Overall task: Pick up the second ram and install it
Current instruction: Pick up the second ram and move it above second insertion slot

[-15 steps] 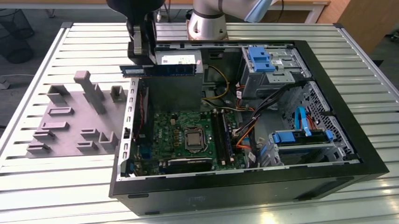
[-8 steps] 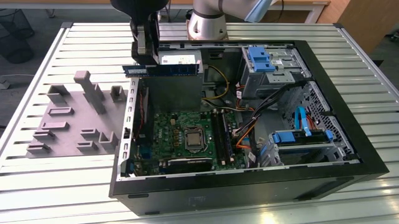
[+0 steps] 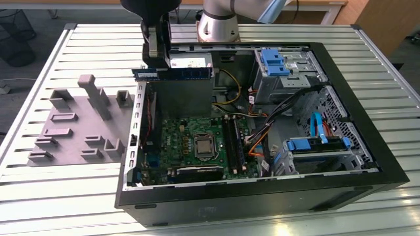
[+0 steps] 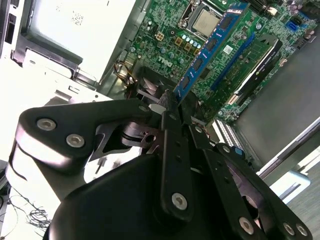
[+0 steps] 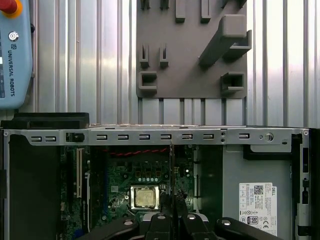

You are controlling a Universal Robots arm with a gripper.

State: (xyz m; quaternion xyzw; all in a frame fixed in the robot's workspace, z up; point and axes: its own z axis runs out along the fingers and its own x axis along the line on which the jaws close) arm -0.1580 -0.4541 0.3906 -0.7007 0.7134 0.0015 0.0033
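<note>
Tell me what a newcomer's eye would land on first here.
The open black computer case dominates the slatted metal table, its green motherboard exposed. Above the case, the tool grips a slim blue-green memory stick by one end, held in the air and not yet seated. On the exterior view's left lies a grey fixture plate with upright blocks.

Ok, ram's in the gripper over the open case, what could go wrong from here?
The gripper pinches the second ram near one end, so it may tilt or slip when pressed. It hangs above the case, away from the memory slots; loose cables beside them could snag it.
</note>
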